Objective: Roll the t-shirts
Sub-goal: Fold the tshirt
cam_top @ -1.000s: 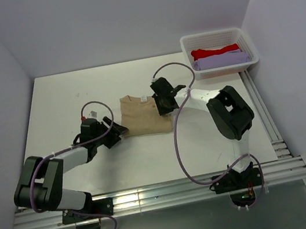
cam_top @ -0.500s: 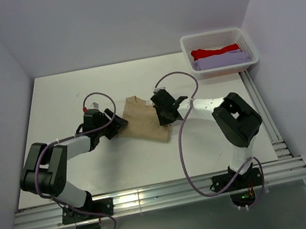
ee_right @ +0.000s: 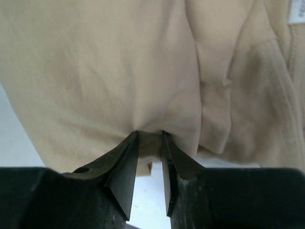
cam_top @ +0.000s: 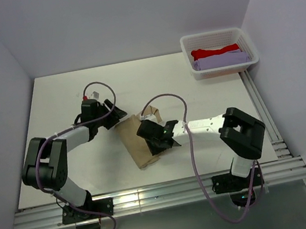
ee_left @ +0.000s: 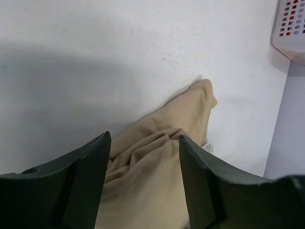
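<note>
**Inspector:** Where is the work item?

**Assessor:** The tan-beige cotton t-shirt (cam_top: 139, 152) lies mid-way across the white worktop (cam_top: 61, 94), gathered into a narrow band running far to near. A red t-shirt (cam_top: 216, 51) and a lavender t-shirt (cam_top: 220, 61) sit in the white lattice plastic basket (cam_top: 217, 36) at the far right, well apart from both arms.

**Inspector:** What is the condition of the claws?

**Assessor:** The right claw (ee_right: 150, 136) has its fingers nearly pressed together, pinching a puckered fold of the tan cloth. The left claw (ee_left: 145, 143) is spread and straddles the bunched far end, with no pinch evident.

**Inspector:** Why is the shirt held this way?

**Assessor:** In my judgement, the right pinch keeps the band narrow and taut. The left claw is stationed at the end where a roll could begin.

**Inspector:** And the arm poses?

**Assessor:** The left arm reaches far and to the right, with its forearm low. The right arm stretches low and leftward across the near side, with its elbow raised on the right.
</note>
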Controlling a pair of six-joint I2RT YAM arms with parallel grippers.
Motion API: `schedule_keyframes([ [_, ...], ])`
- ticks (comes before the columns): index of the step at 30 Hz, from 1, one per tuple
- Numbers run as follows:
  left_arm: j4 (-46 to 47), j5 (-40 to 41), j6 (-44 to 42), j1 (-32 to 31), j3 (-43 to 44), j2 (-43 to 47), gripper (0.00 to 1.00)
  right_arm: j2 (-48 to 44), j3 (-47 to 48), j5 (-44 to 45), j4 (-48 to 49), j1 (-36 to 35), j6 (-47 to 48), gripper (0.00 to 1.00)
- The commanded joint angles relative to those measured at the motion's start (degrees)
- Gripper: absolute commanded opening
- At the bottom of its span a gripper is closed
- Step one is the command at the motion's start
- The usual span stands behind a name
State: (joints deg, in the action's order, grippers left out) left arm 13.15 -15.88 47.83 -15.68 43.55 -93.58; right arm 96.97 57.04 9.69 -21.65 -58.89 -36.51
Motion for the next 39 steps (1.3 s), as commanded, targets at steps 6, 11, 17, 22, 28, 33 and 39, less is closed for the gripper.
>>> schedule_keyframes([
  [6, -10.93, 2.33, -3.89, 0.74, 3.48, 8.66, 0.78, -7.31, 3.69, 6.73, -9.9, -0.78, -0.59, 0.46],
  [11, -11.04, 2.61, -1.17, 3.64, -2.76, 16.14, 0.99, -10.66, 6.15, 7.62, -9.56, -2.1, 3.11, 0.52],
  [17, -9.28, -0.82, -0.11, 5.31, -8.13, 19.05, 1.0, -7.06, 12.03, 9.99, -10.16, -4.74, 5.66, 0.76],
  [22, -6.21, -1.35, 0.85, 7.07, -12.34, 21.85, 0.99, -5.39, 15.12, 12.27, -8.42, -6.32, 6.19, 0.82],
  [28, -8.57, 2.33, 0.94, 7.42, -14.19, 29.41, 1.0, -8.02, 13.73, 15.0, -4.91, -7.02, 5.66, 0.88],
  [33, -19.64, 6.82, 4.45, 7.42, -14.63, 41.44, 0.98, -13.37, 10.38, 16.23, -1.47, -7.29, 5.31, 0.98],
  [39, -21.06, 10.33, 10.52, 7.42, -21.92, 56.3, 0.62, -15.58, 8.27, 17.81, 1.34, -7.38, 6.36, 1.0],
])
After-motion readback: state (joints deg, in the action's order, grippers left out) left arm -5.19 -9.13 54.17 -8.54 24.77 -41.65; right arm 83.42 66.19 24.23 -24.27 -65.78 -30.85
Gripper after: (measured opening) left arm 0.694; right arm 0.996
